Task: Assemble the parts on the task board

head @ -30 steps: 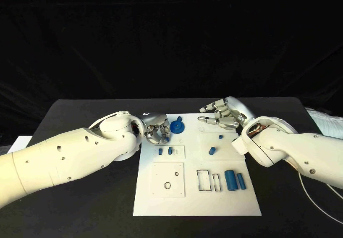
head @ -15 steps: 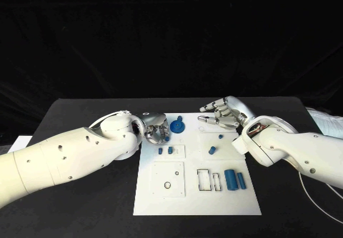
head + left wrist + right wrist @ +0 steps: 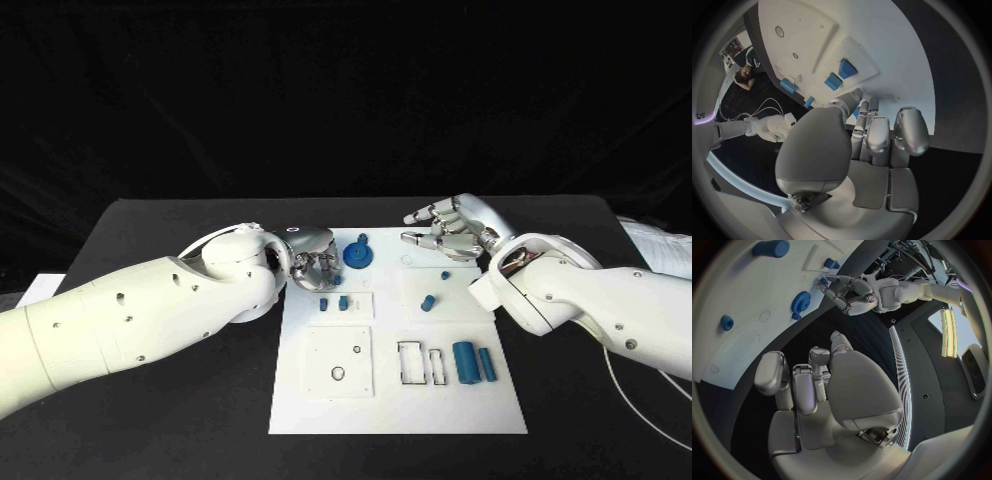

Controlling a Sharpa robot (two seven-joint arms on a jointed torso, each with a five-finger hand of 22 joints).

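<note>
left hand (image 3: 312,262): curled beside blue gear (image 3: 359,254), grasp cannot be told | right hand (image 3: 450,228): released, staged at task board (image 3: 397,400) far edge

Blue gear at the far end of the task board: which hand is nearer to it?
Left. The left hand sits right beside the blue gear, at the task board's left edge. The right hand hovers farther off, across the board's far end.

surface: black (image 3: 173,420), carrying the white board in its middle
backdrop: black cloth (image 3: 346,100) behind the surface's far edge
cable: thin pale line (image 3: 635,400) hanging from the right arm above the surface near its right edge
</note>
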